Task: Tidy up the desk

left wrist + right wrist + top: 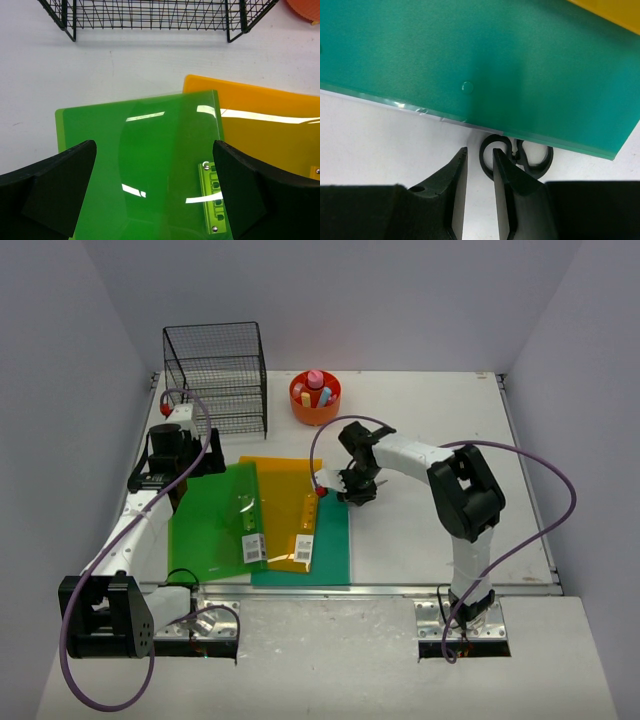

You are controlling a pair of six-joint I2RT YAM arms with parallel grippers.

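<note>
The desk (430, 410) is a white top that fills the floor between pale grey walls, with the two arm bases at its near edge. At the back left stands a black wire basket (215, 370), and just to the right of it an orange bowl (314, 416) with small pink and blue things inside.

Three flat folders lie overlapping in the left half. The green folder (150, 165) is on top, the orange folder (285, 485) is partly under its right side, and the teal folder (485, 55) is lowest, showing at the right and near edges.

The left gripper (154, 147) hangs over the green folder with its fingers spread wide and nothing between them.

The right gripper (480, 150) is at the far right edge of the teal folder, its fingers drawn close with only a slim gap. Black ring handles (517, 155) lie at the fingertips, half under the folder edge. I cannot tell if a ring is pinched.

A white barcode label (255, 548) sits on the green folder and another label (303, 545) on the orange one. Their print is too small to read.
</note>
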